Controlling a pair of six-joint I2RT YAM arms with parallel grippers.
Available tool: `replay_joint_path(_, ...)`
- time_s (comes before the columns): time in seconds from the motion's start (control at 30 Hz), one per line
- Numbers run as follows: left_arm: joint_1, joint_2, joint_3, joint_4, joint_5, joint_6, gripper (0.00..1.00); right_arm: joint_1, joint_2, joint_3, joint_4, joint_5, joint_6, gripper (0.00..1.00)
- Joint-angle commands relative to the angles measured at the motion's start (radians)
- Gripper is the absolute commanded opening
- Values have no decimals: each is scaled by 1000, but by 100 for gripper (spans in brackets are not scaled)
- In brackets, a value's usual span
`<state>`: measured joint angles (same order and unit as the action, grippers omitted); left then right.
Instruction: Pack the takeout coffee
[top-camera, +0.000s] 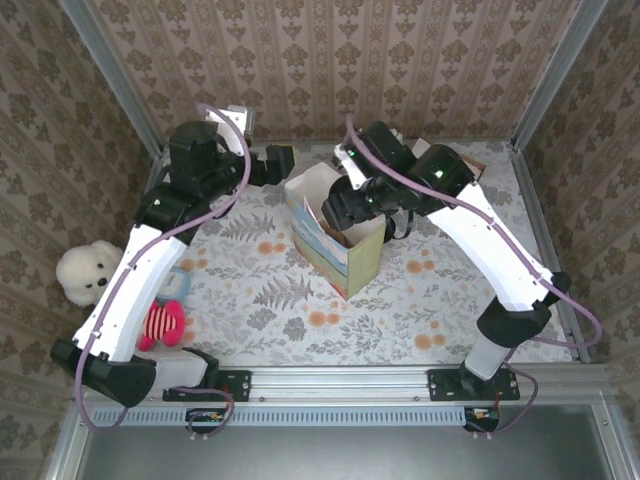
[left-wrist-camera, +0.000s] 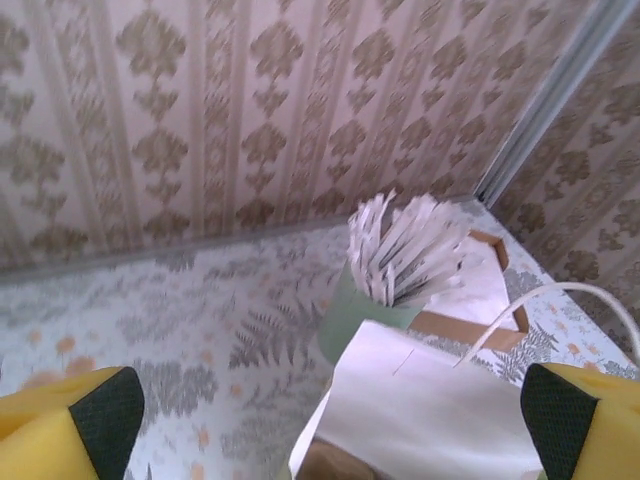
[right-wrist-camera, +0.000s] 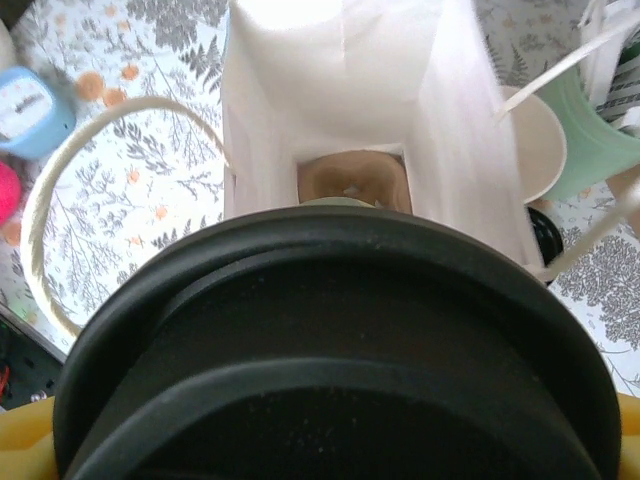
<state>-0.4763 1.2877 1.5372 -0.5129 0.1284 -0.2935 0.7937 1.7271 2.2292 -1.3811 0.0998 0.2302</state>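
Note:
The takeout coffee's round black lid (right-wrist-camera: 330, 340) sits right under the right wrist camera, between yellow finger ends at the bottom corners. My right gripper (right-wrist-camera: 330, 455) is shut on it, above the open mouth of a white-lined paper bag (right-wrist-camera: 330, 90) whose brown bottom shows. From above, the right gripper (top-camera: 345, 208) hangs over the standing bag (top-camera: 345, 255); the cup itself is hidden there. My left gripper (top-camera: 281, 163) is just behind the bag's left side. It (left-wrist-camera: 330, 420) stands open, with nothing between its pads.
A pale-green cup of white sticks (left-wrist-camera: 385, 270) stands behind the bag beside a brown cardboard tray (left-wrist-camera: 505, 300). A cream-lined cup (right-wrist-camera: 535, 145) is right of the bag. A white teddy bear (top-camera: 85, 270), a blue toy (top-camera: 176, 284) and a red striped toy (top-camera: 162, 322) lie at the left.

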Motion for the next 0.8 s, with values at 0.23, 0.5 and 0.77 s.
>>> replay_joint_path(0.23, -134, -50, -3, -174, 32, -222, 95, 11, 72, 20, -45, 63, 5, 53)
replay_joint_path(0.5, -141, -72, -99, -142, 183, -273, 74, -4, 93, 9, -22, 25, -1, 54)
replay_joint_path(0.77, -94, -95, -193, -147, 298, -300, 40, -20, 115, 10, -76, 96, 6, 54)
